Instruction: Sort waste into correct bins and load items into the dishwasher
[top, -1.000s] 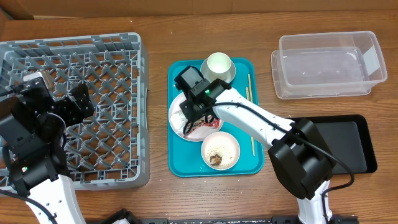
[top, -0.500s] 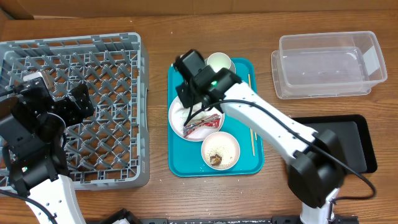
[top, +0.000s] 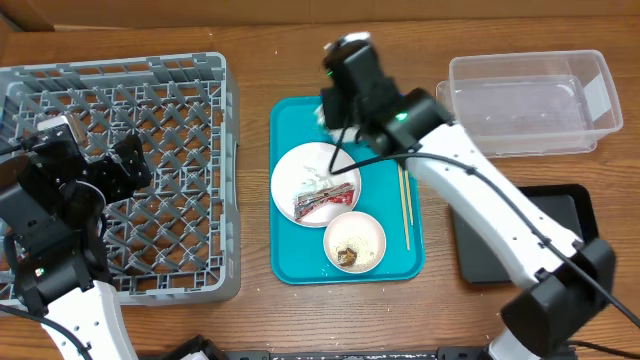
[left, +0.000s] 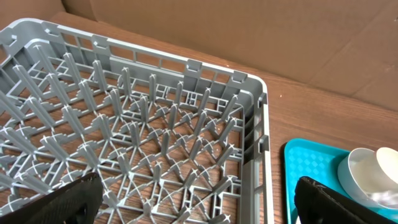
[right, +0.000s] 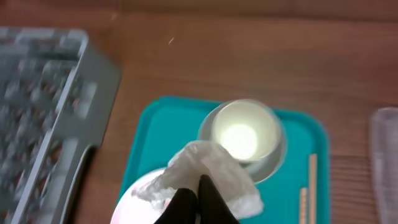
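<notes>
Overhead, we see the right arm (top: 420, 130) stretched over the far end of the teal tray (top: 290, 260) on the bench (top: 250, 50). On the teal tray lie a plate (top: 300, 165) carrying a wrapper (top: 325, 200), a bowl (top: 355, 242) of brown scraps at its near end, and chopsticks (top: 404, 200) along its right edge. The rack (top: 228, 180) sits left of the teal tray, with the left arm (top: 60, 200) over it. The tub (top: 530, 105) and the black tray (top: 478, 255) sit to its right, the tub farther back.

From the left wrist, we see the left pincer (left: 199, 202) hanging above the rack, fingers wide apart and holding nothing. A corner of the teal tray shows at lower right.

From the right wrist, we see the right pincer (right: 199, 199) pinched together on a crumpled napkin (right: 211, 171), held above the teal tray's far end. The cup (right: 244, 134) stands below, just beyond the napkin.
</notes>
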